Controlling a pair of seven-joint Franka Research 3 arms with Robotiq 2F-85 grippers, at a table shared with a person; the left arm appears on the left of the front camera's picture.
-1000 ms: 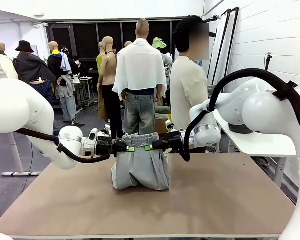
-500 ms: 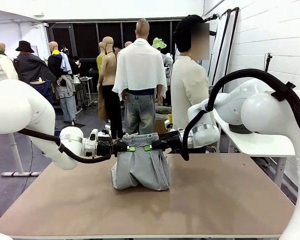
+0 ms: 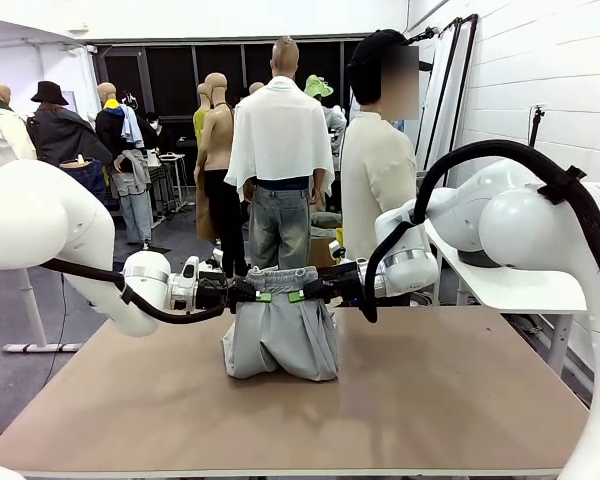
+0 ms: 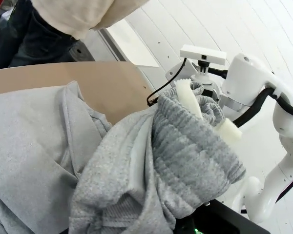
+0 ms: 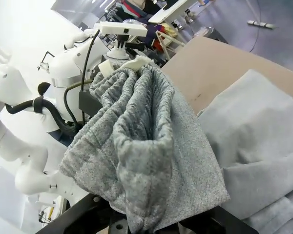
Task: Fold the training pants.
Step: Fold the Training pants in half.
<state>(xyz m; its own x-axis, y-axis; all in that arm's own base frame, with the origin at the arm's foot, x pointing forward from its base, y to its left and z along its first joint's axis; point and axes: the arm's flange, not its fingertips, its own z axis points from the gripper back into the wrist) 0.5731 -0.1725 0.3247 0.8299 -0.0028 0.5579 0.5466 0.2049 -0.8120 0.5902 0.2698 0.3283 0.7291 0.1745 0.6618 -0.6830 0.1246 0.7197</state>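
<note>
From the left, the white left arm reaches in low and level, and its black left tool (image 3: 252, 296) with green pads is clamped tight on the left end of the gathered elastic waistband of the light grey soft fabric training pants (image 3: 281, 335). The pants hang from that waistband near the middle of the brown wooden table (image 3: 430, 400), toward its far edge, their lower part bunched and resting on the tabletop. In the left wrist view the ribbed waistband (image 4: 185, 156) is bundled up close to the camera, with the rest of the grey cloth spread over the table behind it. Further right, the black right tool (image 3: 305, 294) pinches the other end of the same waistband, jaws narrow on the cloth, and the white right arm curves away to the right. Beyond the far edge stands a person in a cream top (image 3: 375, 180).
</note>
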